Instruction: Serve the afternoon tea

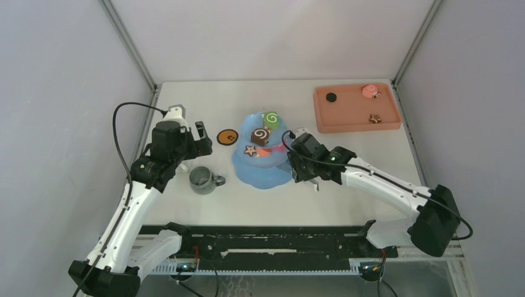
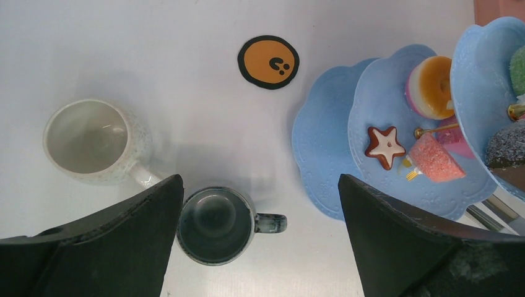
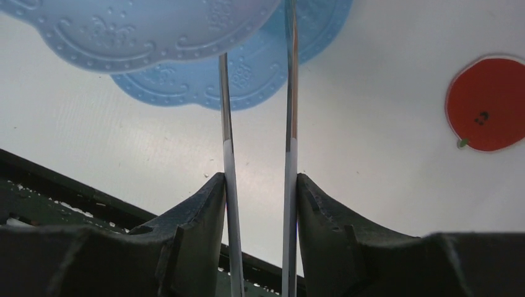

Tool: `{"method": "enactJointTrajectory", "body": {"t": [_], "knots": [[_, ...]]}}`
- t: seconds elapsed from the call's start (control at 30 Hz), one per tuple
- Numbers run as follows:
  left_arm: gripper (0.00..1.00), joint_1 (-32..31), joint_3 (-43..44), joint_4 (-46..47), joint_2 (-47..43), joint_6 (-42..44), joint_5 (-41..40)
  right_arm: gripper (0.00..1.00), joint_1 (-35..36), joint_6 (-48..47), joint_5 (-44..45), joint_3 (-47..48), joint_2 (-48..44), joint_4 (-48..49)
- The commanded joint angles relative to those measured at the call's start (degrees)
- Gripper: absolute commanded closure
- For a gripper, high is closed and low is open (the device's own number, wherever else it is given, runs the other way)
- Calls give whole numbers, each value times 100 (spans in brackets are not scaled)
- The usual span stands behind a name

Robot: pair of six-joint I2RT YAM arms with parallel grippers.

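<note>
My right gripper (image 3: pixel 259 185) pinches the metal tongs (image 3: pixel 226 136), whose tips vanish behind a tier of the blue cake stand (image 1: pixel 263 170) mid-table. My left gripper (image 2: pixel 260 179) gapes wide above the grey-green mug (image 2: pixel 215 226). White table (image 1: pixel 347 192), grey walls (image 1: pixel 62 74).

Left arm (image 1: pixel 133 204) reaching toward 1 o'clock, left gripper (image 2: pixel 260 185) pointing right, jaws spread wide, nothing between them, right arm (image 1: pixel 384 185) extended low toward 10 o'clock, right gripper (image 3: pixel 260 179) clamped against both blades of metal tongs (image 3: pixel 226 124)
</note>
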Motion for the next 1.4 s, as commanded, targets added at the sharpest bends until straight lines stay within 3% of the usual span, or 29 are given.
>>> {"method": "enactJointTrajectory", "body": {"t": [0.0, 0.1, 0.33, 0.4, 0.6, 0.83, 0.97, 1.1, 1.37], "knots": [[0, 47, 75, 181, -3, 48, 22, 50, 59, 66, 251, 81, -756, -359], [0, 48, 82, 211, 12, 35, 61, 53, 66, 193, 294, -8, -1100, -616], [0, 48, 88, 279, 94, 12, 158, 92, -314, 209, 800, -57, -1901, -1339], [0, 53, 93, 284, 130, 13, 185, 97, -626, 185, 920, 6, -2161, -1507], [0, 51, 138, 356, 257, 48, 199, 95, -2232, -41, 995, 546, -2282, -1476], [0, 46, 261, 421, 497, 108, 191, 86, -4452, -282, 304, 973, -1340, -185], [0, 46, 359, 443, 663, 149, 167, 69, -4862, -307, 263, 1663, -244, 224], [0, 61, 473, 467, 816, 161, 83, 65, -5050, -288, 219, 2237, 714, 659], [0, 103, 467, 574, 808, 204, -238, 60, -5087, -347, 222, 3835, 2596, 548]]}}
